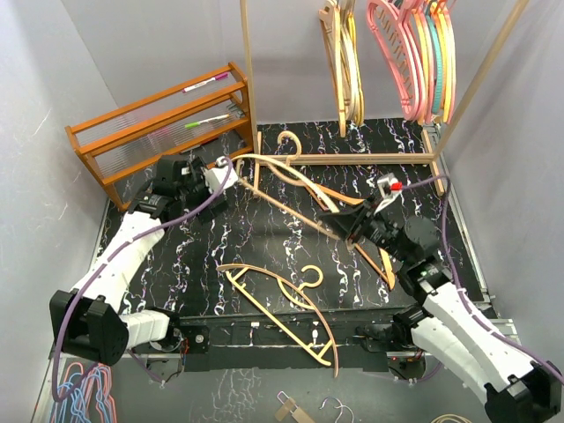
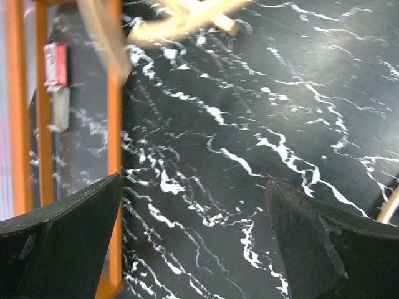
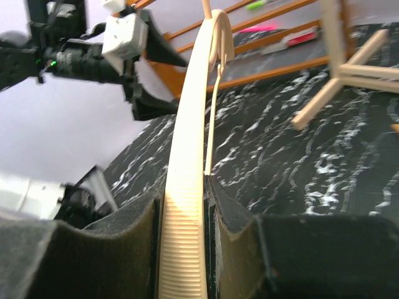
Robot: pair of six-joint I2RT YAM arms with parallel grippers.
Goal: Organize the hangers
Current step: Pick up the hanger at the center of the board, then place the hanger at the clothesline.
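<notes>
start on the left. your left gripper [image 2: 194, 187] is wide open and holds nothing; only the black table [image 1: 264, 238] shows between its fingers. the orange shelf rack [image 1: 154, 99] is just beside it on its left. the round end of a tan hanger [image 3: 186, 137] floats just ahead of it, not touching.

now the middle. a second tan hanger [image 1: 264, 307] lies flat on the table, behind both grippers, close to the arm bases. leave that one for later.

now the right. your right gripper [image 1: 345, 222] is squeezed tight on the bumpy bar of the first tan hanger. the hanger runs ahead of the fingers and off to their left, and its hook points away from you. more hangers [image 1: 414, 53] hang high up ahead of this gripper, on the pale wooden frame [image 1: 246, 62].

i think your job now is to lift this hanger up and hook it on with the others. hold it tight (a long hanger held near one end likes to swing). go slow. turn the wrist so the open side of the hook faces the rail. watch the frame's legs, just ahead of the fingers. if the far end droops, your left gripper could steady it.
</notes>
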